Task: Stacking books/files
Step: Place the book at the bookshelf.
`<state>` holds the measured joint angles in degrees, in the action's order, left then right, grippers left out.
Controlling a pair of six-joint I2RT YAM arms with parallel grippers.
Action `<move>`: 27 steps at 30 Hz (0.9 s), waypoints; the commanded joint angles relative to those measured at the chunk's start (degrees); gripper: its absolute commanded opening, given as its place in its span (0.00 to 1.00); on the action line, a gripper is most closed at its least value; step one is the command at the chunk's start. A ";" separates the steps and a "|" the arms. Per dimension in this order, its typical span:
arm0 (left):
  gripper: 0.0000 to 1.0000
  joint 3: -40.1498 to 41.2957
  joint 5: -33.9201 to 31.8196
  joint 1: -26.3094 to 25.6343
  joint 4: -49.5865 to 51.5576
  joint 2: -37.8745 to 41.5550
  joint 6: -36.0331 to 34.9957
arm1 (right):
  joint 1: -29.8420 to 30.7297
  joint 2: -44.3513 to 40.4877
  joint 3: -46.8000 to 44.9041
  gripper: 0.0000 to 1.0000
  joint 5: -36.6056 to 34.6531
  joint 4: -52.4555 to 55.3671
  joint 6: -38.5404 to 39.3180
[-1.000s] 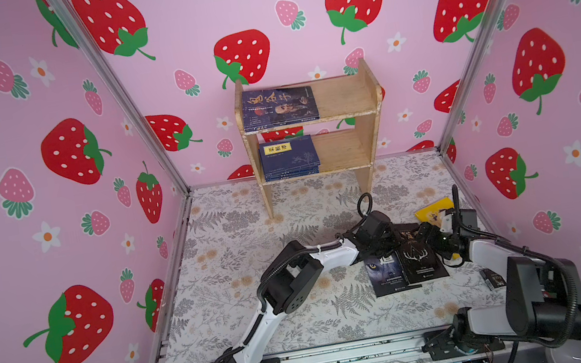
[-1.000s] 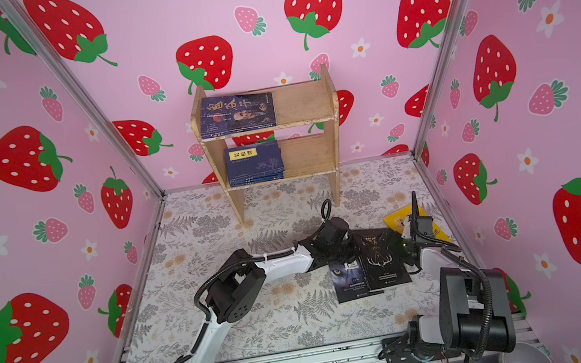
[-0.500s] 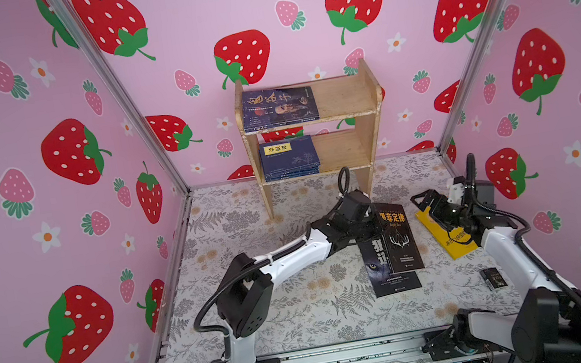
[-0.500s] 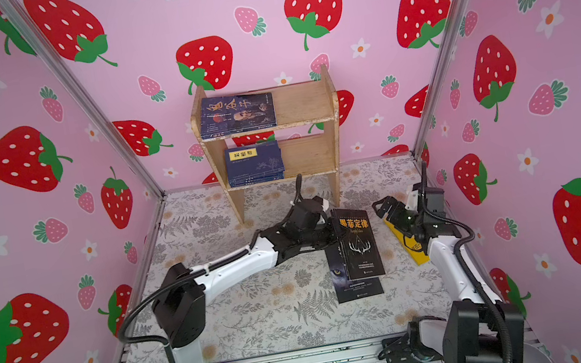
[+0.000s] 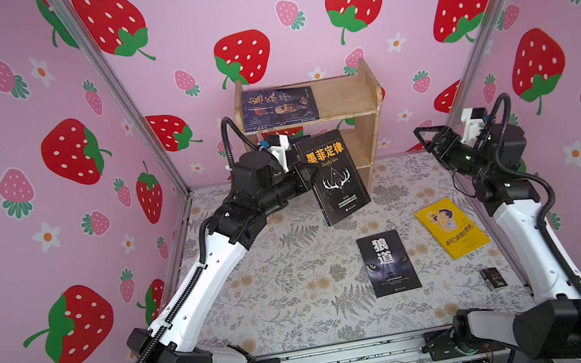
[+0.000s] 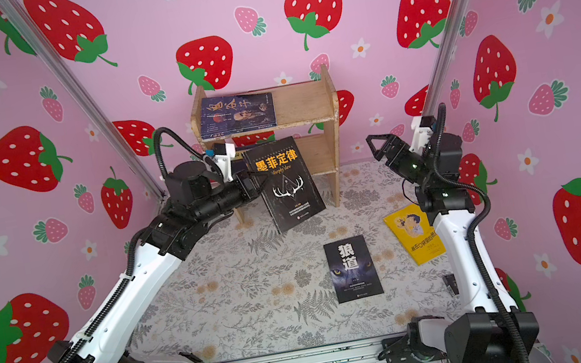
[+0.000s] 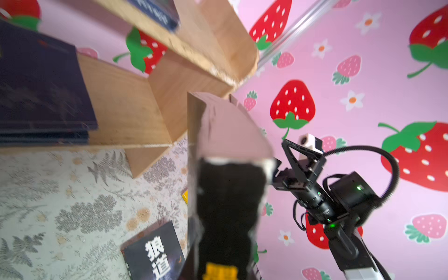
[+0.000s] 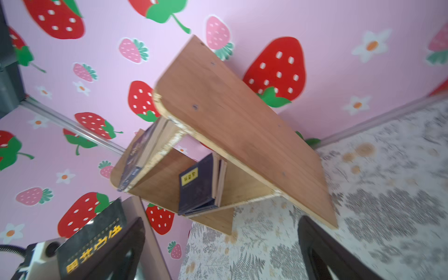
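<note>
While the left hand (image 5: pixel 309 171) is clamped on the black antler book (image 5: pixel 338 179), the right hand (image 5: pixel 426 140) is raised at the far right, jaws apart and empty.
The held book hangs tilted above the desk (image 5: pixel 290 289), just in front of the wooden shelf (image 5: pixel 347 98). A blue portrait book (image 5: pixel 279 107) lies on its top level, navy books (image 8: pixel 197 186) on the level below. A black wolf book (image 5: pixel 388 263) and a yellow book (image 5: pixel 452 228) lie flat on the desk at right, apart.

Robot lab booth: strawberry-print walls (image 5: pixel 178 30), alu base rail (image 5: pixel 348 357).
</note>
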<state>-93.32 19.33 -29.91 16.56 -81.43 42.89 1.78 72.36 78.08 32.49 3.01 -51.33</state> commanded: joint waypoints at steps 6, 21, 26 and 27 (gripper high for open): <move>0.00 -10.13 8.71 8.26 -16.02 -2.58 6.86 | 13.18 7.67 17.62 1.00 -8.15 -3.63 3.54; 0.00 -12.33 5.90 17.71 -33.94 -10.63 16.06 | 25.60 19.36 25.26 1.00 -17.79 -10.13 5.86; 0.00 -14.01 5.06 17.83 -39.61 -14.72 22.15 | 26.17 22.73 28.79 1.00 -17.86 -10.03 6.10; 0.00 -14.61 4.97 17.72 -39.67 -15.27 22.20 | 26.17 23.47 30.01 1.00 -17.74 -9.68 6.72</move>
<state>-103.02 25.50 -12.19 -13.23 -96.64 60.97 27.77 95.37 104.25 15.86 -4.60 -46.17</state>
